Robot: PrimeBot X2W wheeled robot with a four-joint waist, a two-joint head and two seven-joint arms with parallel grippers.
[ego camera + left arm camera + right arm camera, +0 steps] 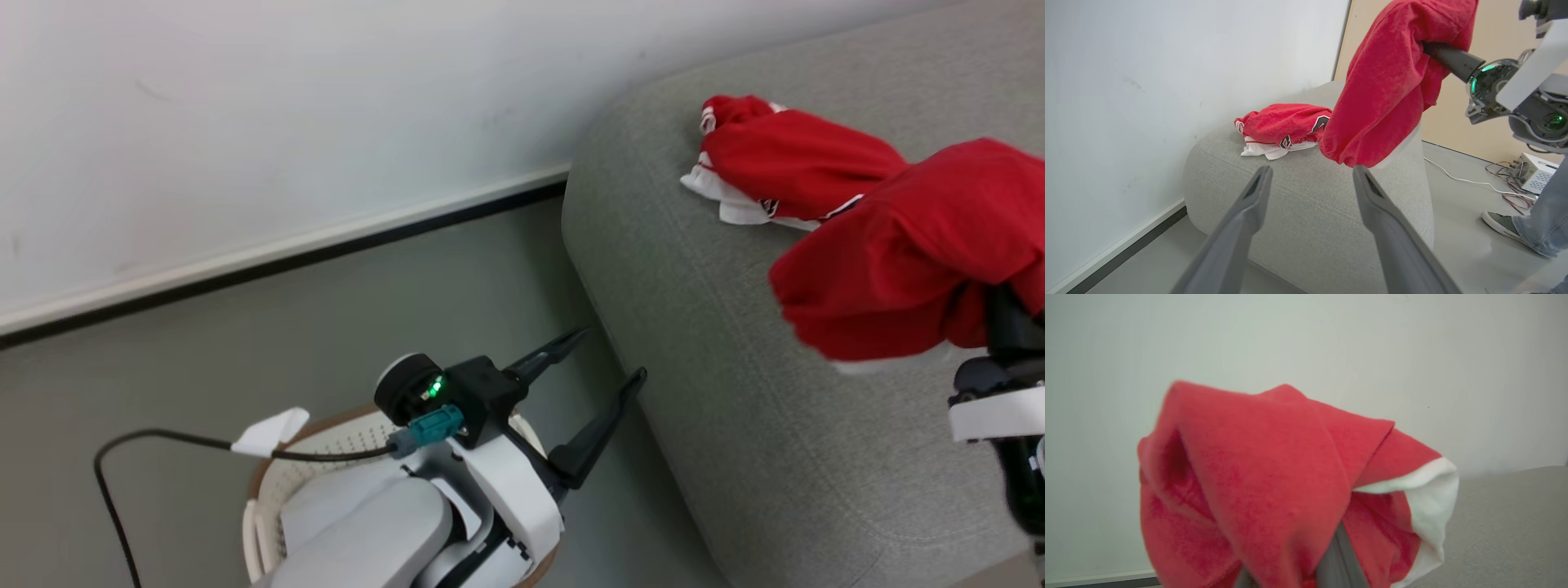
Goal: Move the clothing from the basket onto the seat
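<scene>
Bare grey sofa (718,392) is lying open ahead of my wide-spread left jaws, up to the striped red garment (784,163) resting near the wall (245,122). The plain red garment (906,253) hanging from my pinched right jaws is blocking the sofa's near right side. My left forearm (367,531) is covering the basket (268,490).

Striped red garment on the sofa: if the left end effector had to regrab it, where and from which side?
Likely pinch the raised red hump of the striped garment, coming from above on the wall side. The hump stands off the sofa; its white trim lies flat, and the other red garment hangs on the opposite side.
</scene>
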